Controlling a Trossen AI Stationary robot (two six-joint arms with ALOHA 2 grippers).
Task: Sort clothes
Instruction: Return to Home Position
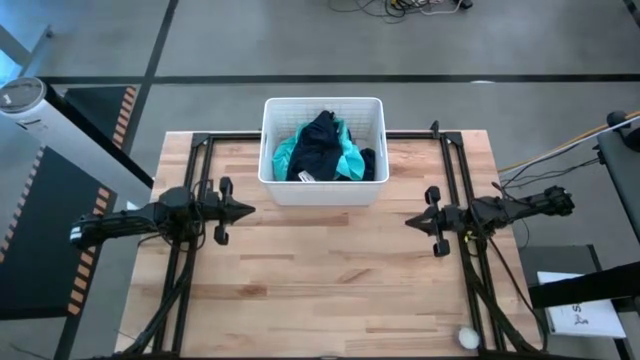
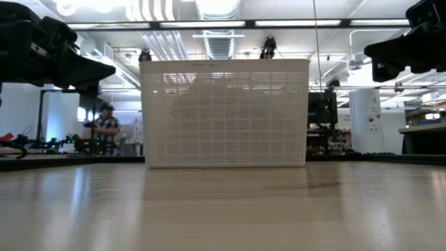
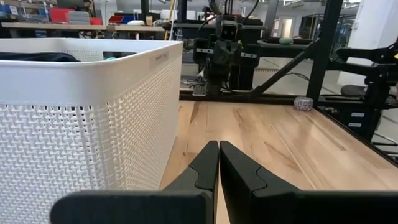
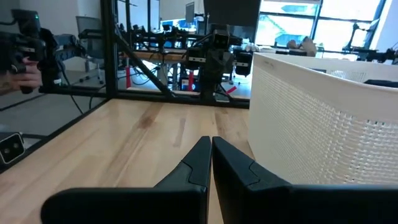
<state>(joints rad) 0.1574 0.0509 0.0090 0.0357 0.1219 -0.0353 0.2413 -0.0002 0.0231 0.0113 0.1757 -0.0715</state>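
the basket (image 1: 320,192) walls hide most of the clothes (image 1: 322,148).

The clothes (image 1: 322,152) lie in a crumpled heap inside the white plastic basket (image 1: 323,192) at the upper centre of the high view, with a dark navy garment (image 1: 322,140) on top, a teal shirt (image 1: 283,155) showing beneath on both sides, and another dark piece (image 1: 368,165) by the right wall.

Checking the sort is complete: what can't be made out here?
High view: dark garment and teal shirt cover whatever lies beneath.
Low view: the white basket wall hides all contents.
Wrist views: its rim hides most of the pile.
High view: white round thing at the table edge, too small to identify.
Left gripper and right gripper hang shut beside the basket.
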